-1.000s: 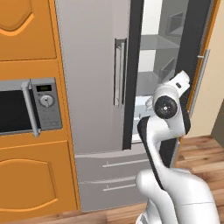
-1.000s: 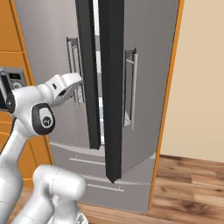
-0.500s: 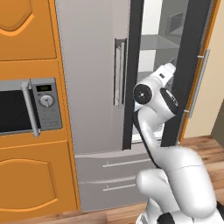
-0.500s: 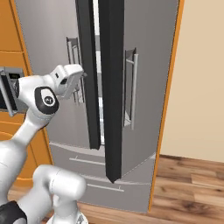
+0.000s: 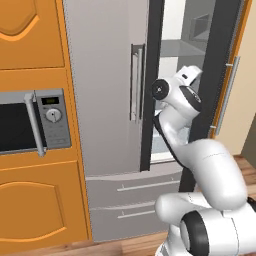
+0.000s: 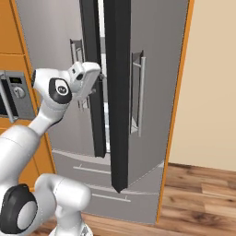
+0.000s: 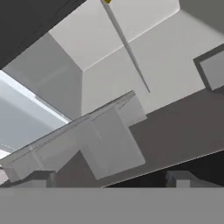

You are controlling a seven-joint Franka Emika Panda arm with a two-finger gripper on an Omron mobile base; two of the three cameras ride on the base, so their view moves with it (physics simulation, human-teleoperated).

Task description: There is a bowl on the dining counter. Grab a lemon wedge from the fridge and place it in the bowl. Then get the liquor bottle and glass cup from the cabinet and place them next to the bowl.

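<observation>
Left base view: your arm [image 5: 175, 115] bent upward, wrist aimed into fridge [image 5: 107, 85] opening beside brushed-steel left door; microwave [image 5: 30, 122] at left. Right base view: your gripper [image 6: 94, 80] sat at dark door edge, finger spread unreadable. Hand view: grey shelves, boxy bin [image 7: 94, 140]; finger tips [image 7: 41, 178] set wide, holding nothing; yellow speck [image 7: 106, 1] at top, possibly lemon.

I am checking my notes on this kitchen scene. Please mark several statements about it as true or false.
1. The fridge's right door stands open. True.
2. The microwave door is open. False: it is shut.
3. The pincer holds a lemon wedge. False: nothing sits between its fingertips.
4. The arm reaches toward the fridge opening. True.
5. The fridge's left door is shut. True.
</observation>
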